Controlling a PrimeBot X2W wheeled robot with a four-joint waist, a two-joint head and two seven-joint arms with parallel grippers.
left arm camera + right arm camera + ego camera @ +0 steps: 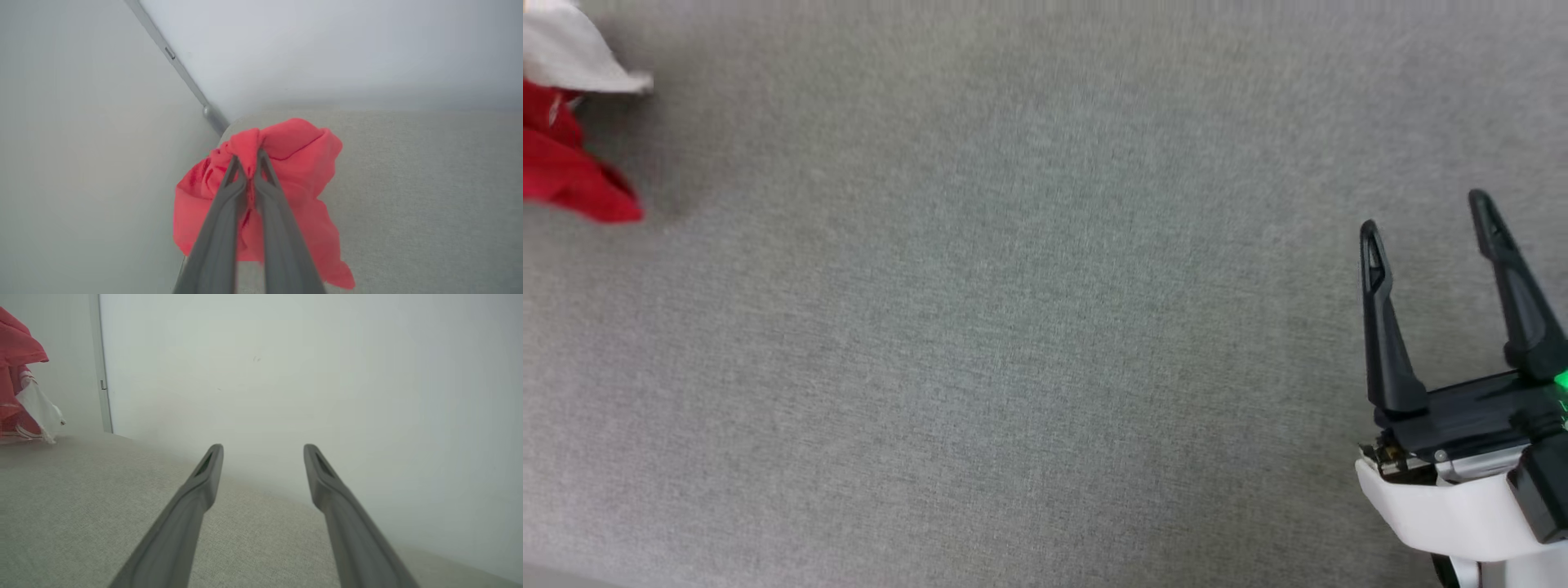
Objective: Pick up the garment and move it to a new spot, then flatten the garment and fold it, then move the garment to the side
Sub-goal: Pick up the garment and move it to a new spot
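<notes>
So: garment [304,147] was clamped at bunched fold by left gripper [248,160], nearer arm; right gripper [1425,219] spread, empty, well right of garment.

one garment [304,143], two hands [248,157] [1426,216], one grey surface [1013,343].

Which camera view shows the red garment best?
The left wrist view: the garment is bunched mid-frame, pinched by the left gripper. The head view catches a red-and-white part, the right wrist view another, both at the left edge.
</notes>
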